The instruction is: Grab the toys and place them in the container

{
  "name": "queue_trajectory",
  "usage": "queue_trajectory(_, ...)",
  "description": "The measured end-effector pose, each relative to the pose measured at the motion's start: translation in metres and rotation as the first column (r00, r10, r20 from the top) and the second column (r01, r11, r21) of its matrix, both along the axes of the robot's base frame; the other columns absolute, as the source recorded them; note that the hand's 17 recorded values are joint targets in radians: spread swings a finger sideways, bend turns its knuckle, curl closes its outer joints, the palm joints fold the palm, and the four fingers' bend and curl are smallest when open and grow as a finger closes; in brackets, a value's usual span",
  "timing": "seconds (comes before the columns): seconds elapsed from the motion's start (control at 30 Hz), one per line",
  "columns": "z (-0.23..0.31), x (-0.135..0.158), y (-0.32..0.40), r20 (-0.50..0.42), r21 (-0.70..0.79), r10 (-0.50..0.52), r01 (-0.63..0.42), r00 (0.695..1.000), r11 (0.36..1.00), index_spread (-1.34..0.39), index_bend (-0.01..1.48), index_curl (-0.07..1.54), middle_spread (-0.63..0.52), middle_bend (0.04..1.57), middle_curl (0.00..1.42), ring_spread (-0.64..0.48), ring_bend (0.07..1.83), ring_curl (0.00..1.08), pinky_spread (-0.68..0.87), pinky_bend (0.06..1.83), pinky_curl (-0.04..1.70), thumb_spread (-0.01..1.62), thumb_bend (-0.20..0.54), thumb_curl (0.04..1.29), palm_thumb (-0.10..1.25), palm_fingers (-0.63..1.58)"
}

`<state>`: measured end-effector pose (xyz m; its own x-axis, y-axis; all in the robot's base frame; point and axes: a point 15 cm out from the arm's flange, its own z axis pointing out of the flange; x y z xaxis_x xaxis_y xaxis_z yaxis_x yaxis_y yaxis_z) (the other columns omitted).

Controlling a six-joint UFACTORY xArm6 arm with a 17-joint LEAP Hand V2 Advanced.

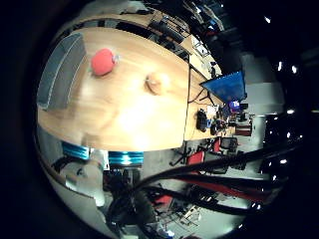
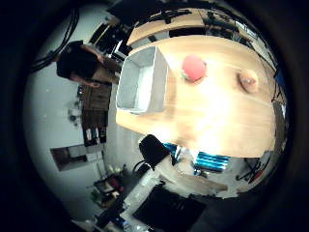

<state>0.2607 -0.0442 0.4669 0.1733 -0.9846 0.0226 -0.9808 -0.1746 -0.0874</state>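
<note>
Wood, pale and smooth with a glossy sheen, forms the counter (image 2: 227,121) that carries every task item; its near edge is rounded. A grey container (image 2: 140,82), rectangular with upright walls and an open top, sits at one end of the counter; its inside looks bare in the thumb side view. Beside the container, apart from it, lies a red toy (image 2: 194,67), rounded and matt, with a small pale part at one side. Farther along the counter, well apart from the red toy, lies a tan toy (image 2: 248,80), rounded and darker than the wood; its exact shape is probably a soft lump, but the view is too poor to confirm. Both toys rest on the counter, outside the container.

No writing can be read on any item.

The little finger side view shows the container at a slant, with part of its inside, plus a blue monitor (image 1: 227,85) on a neighbouring desk. The thumb side view shows the container's full opening and a black chair (image 2: 154,150) below the counter edge.

No part of the hand is identifiable in either view, so its state cannot be told. All items appear distant from the palm.
</note>
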Motion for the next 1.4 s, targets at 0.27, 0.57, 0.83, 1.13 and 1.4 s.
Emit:
queue_trajectory(0.27, -0.004, 0.003, 0.001, -0.012, 0.008, 0.007, -0.007, 1.0, 1.0, -0.49, 0.17, 0.3, -0.16, 0.22, 0.36, -0.1, 0.51, 0.19, 0.42, 0.53, 0.21, 0.94, -0.029, 0.29, 0.17, 0.4)
queue_trajectory(0.57, -0.009, 0.012, 0.0, -0.014, 0.009, 0.015, -0.015, 1.0, 1.0, -0.49, 0.17, 0.3, -0.17, 0.23, 0.37, -0.1, 0.51, 0.19, 0.42, 0.53, 0.19, 0.95, -0.028, 0.29, 0.18, 0.39)
queue_trajectory(0.83, -0.022, 0.041, -0.003, -0.034, 0.016, 0.012, -0.011, 0.999, 1.0, -0.49, 0.16, 0.3, -0.17, 0.23, 0.36, -0.1, 0.51, 0.19, 0.39, 0.58, 0.2, 0.95, -0.029, 0.29, 0.19, 0.4)
queue_trajectory(1.13, -0.057, 0.098, 0.018, -0.048, 0.019, 0.079, -0.079, 0.996, 0.997, -0.48, 0.17, 0.29, -0.16, 0.23, 0.36, -0.1, 0.52, 0.19, 0.35, 0.6, 0.19, 0.96, -0.028, 0.29, 0.2, 0.38)
queue_trajectory(1.4, -0.107, 0.142, 0.032, -0.098, 0.027, 0.111, -0.109, 0.989, 0.994, -0.48, 0.17, 0.29, -0.15, 0.23, 0.36, -0.1, 0.52, 0.19, 0.32, 0.62, 0.18, 0.97, -0.028, 0.29, 0.21, 0.37)
